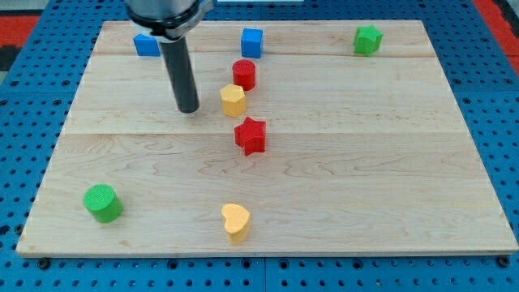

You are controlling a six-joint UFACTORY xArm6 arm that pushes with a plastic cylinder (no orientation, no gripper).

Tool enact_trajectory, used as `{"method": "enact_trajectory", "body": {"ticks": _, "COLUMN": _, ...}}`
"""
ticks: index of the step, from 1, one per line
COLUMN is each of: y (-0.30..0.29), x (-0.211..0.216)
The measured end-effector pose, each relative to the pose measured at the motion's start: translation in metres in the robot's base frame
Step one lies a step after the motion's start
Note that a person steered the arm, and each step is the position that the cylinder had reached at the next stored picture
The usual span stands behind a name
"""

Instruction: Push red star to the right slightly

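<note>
The red star (250, 135) lies near the middle of the wooden board (365, 178). My tip (188, 109) rests on the board to the star's upper left, about a block and a half away, not touching it. A yellow block (233, 100) stands between my tip and the star, just above the star. A red cylinder (244, 74) sits right above the yellow block.
A blue block (147, 45) lies at the top left, partly behind the rod. A blue cube (252, 41) is at top centre. A green block (367, 39) is at top right. A green cylinder (103, 203) is at bottom left. A yellow heart (236, 221) is at bottom centre.
</note>
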State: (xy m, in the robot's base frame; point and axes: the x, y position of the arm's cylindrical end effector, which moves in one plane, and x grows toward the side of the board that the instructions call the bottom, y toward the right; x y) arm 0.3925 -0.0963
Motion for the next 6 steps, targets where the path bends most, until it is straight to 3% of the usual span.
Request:
{"method": "enact_trajectory", "body": {"ticks": 2, "y": 0.035, "x": -0.007}}
{"method": "enact_trajectory", "body": {"ticks": 3, "y": 0.031, "x": 0.042}}
{"method": "enact_trajectory", "body": {"ticks": 6, "y": 0.086, "x": 0.117}}
